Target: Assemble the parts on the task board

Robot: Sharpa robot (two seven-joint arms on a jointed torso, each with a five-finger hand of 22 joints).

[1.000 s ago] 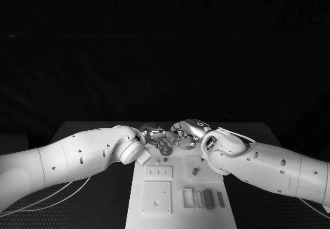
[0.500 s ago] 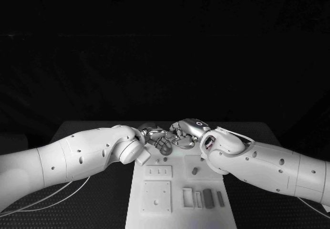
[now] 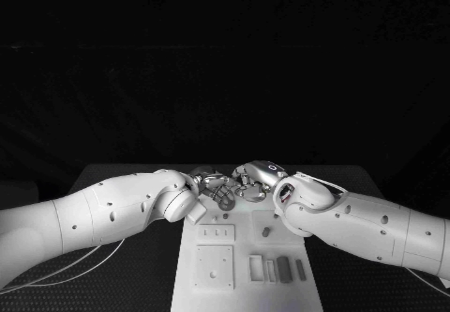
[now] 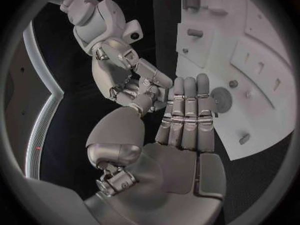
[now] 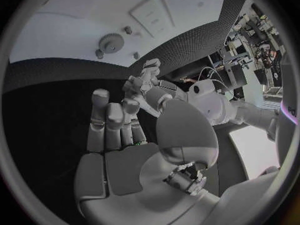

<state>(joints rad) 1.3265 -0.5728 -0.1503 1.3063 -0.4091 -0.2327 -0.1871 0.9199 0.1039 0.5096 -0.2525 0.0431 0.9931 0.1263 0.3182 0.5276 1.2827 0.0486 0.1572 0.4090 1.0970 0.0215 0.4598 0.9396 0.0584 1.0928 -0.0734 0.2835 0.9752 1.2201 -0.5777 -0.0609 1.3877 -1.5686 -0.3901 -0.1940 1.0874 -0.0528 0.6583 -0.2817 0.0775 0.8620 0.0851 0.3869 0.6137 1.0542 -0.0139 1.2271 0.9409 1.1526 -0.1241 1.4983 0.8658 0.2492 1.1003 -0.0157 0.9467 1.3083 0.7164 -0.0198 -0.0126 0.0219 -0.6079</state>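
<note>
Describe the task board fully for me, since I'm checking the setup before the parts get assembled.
The task board is a long white plate, matte like plastic, lying flat in the middle of the black table. Its surface carries raised square and rectangular panels, some with slots and small holes. Small grey parts stand in a row toward its near end, and a round toothed piece lies on it toward its far end. The left hand and the right hand hang over that far end; neither touches the board.

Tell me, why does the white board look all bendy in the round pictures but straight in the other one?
The wrist views use fisheye lenses, so the task board bows in the left wrist view and curves in the right wrist view; in the head view its edges run straight.
</note>
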